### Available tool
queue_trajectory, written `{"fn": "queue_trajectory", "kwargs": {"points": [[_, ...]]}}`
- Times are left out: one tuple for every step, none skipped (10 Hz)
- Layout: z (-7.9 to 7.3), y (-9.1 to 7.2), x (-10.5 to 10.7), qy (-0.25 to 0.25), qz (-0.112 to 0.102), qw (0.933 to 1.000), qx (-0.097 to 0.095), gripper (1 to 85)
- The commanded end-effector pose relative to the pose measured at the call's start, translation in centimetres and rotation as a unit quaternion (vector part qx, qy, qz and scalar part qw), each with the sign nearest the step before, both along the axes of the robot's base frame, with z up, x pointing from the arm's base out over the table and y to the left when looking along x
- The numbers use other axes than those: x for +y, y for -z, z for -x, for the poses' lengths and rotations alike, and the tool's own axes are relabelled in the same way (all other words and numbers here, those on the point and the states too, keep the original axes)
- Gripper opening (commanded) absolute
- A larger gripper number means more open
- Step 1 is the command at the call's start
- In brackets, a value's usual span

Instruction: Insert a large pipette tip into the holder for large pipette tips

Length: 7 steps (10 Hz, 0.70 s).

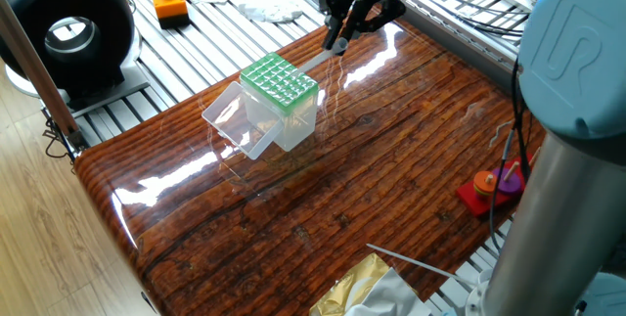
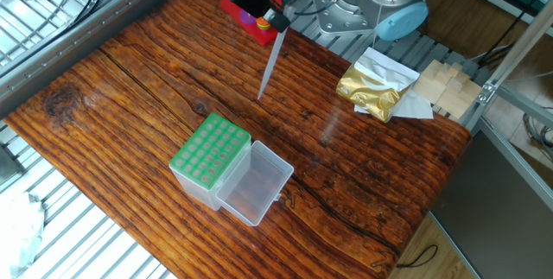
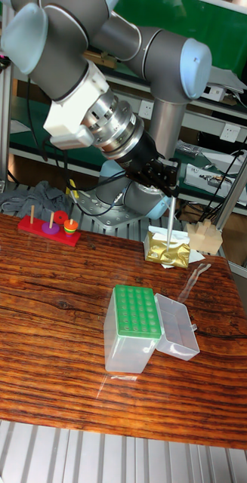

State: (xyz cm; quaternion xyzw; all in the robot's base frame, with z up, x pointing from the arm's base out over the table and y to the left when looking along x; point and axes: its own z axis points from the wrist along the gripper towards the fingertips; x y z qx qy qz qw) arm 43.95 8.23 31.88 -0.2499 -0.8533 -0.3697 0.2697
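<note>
Gripper (image 3: 167,183) jaws clamped on the large pipette tip (image 2: 270,66), wide end up, point down so it can drop into a hole. Tip hangs over mid-worktop, clear of the holder (image 2: 207,156); lid open.

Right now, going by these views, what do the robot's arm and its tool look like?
The arm is built of grey metallic tubes with rounded light blue joint caps. One cap in one fixed view bears a pale "UR" logo. A white blocky collar and a ribbed silver cylinder sit at the wrist, leading to the tool, a compact black unit with two short dark fingers. Black cables hang near it.
</note>
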Motion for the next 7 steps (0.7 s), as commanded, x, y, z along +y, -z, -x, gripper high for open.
{"fn": "queue_trajectory", "kwargs": {"points": [[0.71,-0.84,0.06,-0.014,-0.011,0.9998,0.008,1.0],[0.66,-0.78,0.04,-0.014,-0.010,0.9998,0.009,1.0],[0.33,-0.87,0.02,-0.012,-0.012,0.9998,0.007,1.0],[0.20,-0.93,0.06,-0.009,-0.012,0.9999,0.004,1.0],[0.29,-0.86,0.01,-0.008,-0.008,0.9999,0.003,1.0],[0.48,-0.80,-0.02,-0.008,-0.006,0.9999,0.004,1.0],[0.48,-1.17,0.25,-0.008,-0.015,0.9999,0.003,1.0]]}}
